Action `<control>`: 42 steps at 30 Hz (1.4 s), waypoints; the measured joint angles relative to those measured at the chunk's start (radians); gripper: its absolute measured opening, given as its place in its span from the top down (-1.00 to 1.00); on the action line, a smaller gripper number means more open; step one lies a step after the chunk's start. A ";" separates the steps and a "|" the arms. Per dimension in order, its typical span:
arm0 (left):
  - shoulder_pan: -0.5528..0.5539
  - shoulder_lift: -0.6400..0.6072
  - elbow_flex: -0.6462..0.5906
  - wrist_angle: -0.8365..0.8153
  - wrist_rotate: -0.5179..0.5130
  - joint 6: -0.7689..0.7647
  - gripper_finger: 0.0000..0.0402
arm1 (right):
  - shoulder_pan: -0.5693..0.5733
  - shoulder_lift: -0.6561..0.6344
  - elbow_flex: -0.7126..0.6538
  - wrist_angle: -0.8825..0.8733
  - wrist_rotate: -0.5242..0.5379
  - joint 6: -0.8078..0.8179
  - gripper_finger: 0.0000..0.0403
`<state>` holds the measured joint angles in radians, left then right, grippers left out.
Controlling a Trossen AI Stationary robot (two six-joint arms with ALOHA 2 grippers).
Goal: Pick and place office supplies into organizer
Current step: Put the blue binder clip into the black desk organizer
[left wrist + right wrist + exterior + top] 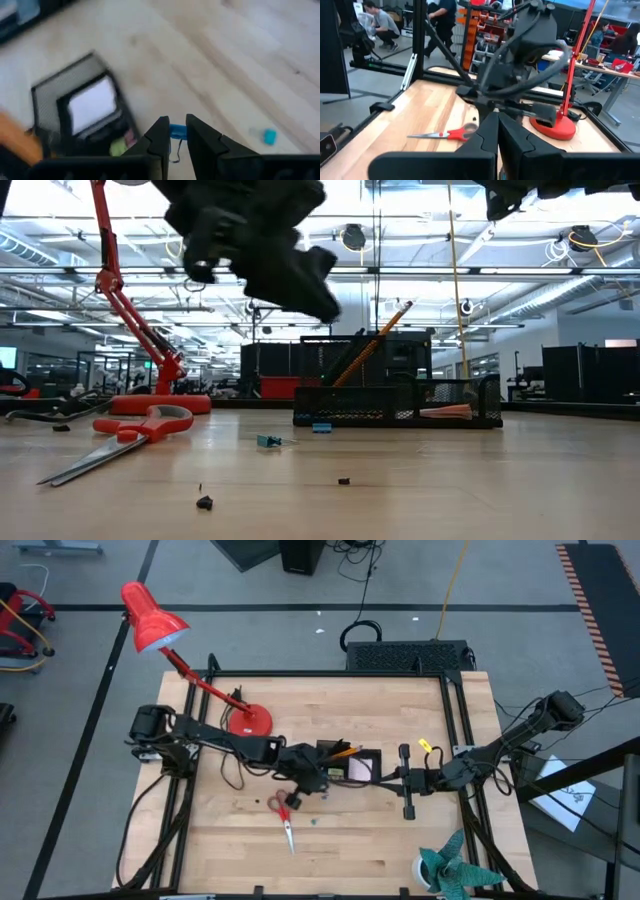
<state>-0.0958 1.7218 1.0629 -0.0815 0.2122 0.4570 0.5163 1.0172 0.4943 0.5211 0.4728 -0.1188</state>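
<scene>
My left gripper (318, 783) hangs above the table beside the black organizer's (378, 768) left end, slightly open and empty. The organizer (45, 90) holds orange pencils (375, 345), which lean up out of it, and a pale note pad (92, 102). Two blue clips lie on the wood. The red-handled scissors (285, 818) lie flat nearer the front edge. A tiny yellow tag is on my right arm's cable. My right gripper (385, 780) waits, shut, just right of the organizer. My left gripper holds nothing between its two fingertips. One clip's wire handle (175, 156) lies on the table beyond the fingers. In the low view the gripper (300, 280) is well above the table, and both clips are still on it.
A red desk lamp (160, 630) stands with its base (248, 720) at the far left, and its arm slants up to the back left. A teal spiky object (455, 870) sits at the near right corner. Small dark bits (204, 502) dot the wood. People show in the room behind.
</scene>
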 joint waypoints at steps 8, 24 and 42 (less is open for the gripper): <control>-0.017 0.031 0.019 0.037 -0.252 -0.090 0.73 | 0.000 0.000 0.001 0.006 -0.001 0.001 1.00; -0.022 0.118 0.016 0.006 -0.370 -0.143 0.67 | 0.000 0.000 0.001 0.022 -0.002 -0.006 0.98; -0.053 0.052 0.021 0.003 -0.453 -0.066 0.25 | 0.000 0.000 0.001 0.020 -0.003 -0.006 0.98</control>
<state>-0.1486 1.7740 1.0842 -0.0788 -0.2406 0.3911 0.5167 1.0176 0.4953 0.5409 0.4702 -0.1246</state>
